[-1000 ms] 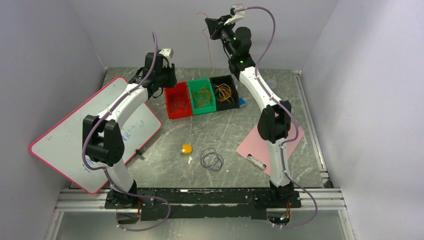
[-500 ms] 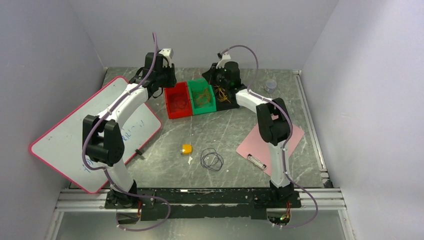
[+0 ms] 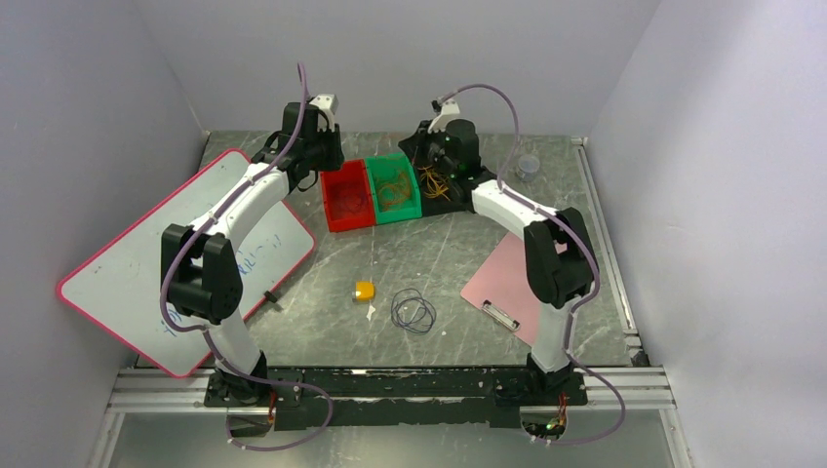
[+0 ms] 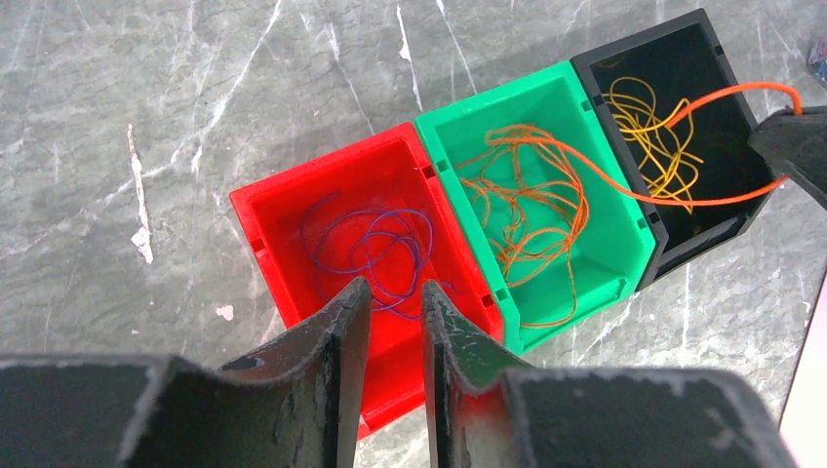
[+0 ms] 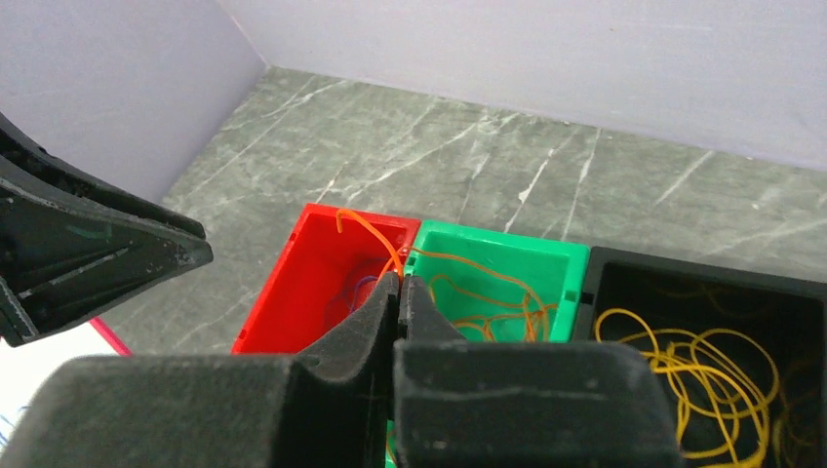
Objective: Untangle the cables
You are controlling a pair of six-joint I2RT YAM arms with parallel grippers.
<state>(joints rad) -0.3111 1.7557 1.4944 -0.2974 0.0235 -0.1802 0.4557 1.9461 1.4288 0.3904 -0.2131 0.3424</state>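
My right gripper (image 5: 398, 288) is closed tight, and an orange cable (image 4: 683, 202) is pinched at the very tip of its jaws. In the right wrist view a short end of that strand curls up and away from the tip, above the wall between the red bin (image 5: 293, 292) and the green bin (image 5: 556, 258). From the left wrist camera I can see the same strand run slack from the gripper's tip, across the corner of the black bin (image 4: 727, 229), and down into the orange tangle (image 4: 527, 210) lying in the green bin. My left gripper (image 4: 395, 322) hangs above the red bin with its jaws a narrow gap apart and nothing between them. Below it a thin purple cable (image 4: 366, 244) lies in loose loops on the floor of that bin. The yellow cables (image 4: 658, 136) sit bunched in the black bin, apart from the orange strand that passes over them. The three bins stand touching in a row at the far middle of the table (image 3: 410, 253), red on the left, green in the middle, black on the right. Well toward me, a dark cable loop (image 3: 413, 311) lies flat on the table by itself, with a small yellow block (image 3: 364, 290) just to its left. A pink clipboard (image 3: 502, 283) lies to the right of the loop, under the right arm, and a pink-edged whiteboard (image 3: 127, 273) lies under the left arm.
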